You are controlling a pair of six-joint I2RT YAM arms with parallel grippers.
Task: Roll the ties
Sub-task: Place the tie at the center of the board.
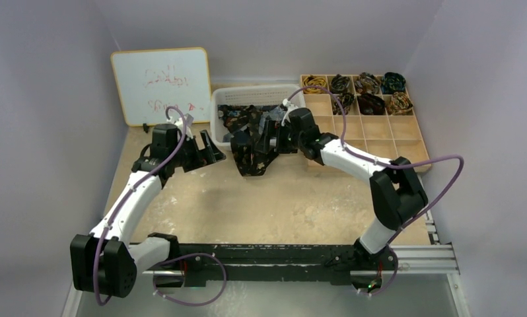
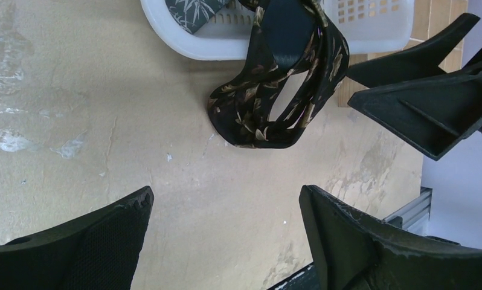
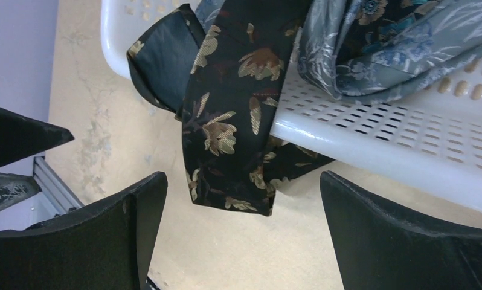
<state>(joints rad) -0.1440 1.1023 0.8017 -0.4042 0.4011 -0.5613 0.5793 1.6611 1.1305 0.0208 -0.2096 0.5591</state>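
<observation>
A dark tie with gold-brown leaf motifs hangs out of the white basket over its front rim, its looped end lying on the table. The same tie's tip lies just beyond my right gripper, which stands open with nothing between its fingers. In the top view the right gripper hovers by the basket's front. My left gripper is to the left of the tie, open and empty over bare table. A grey-blue tie lies in the basket with other ties.
A wooden compartment tray at the back right holds several rolled ties in its far cells. A whiteboard leans on the back wall at left. The right gripper's fingers show in the left wrist view.
</observation>
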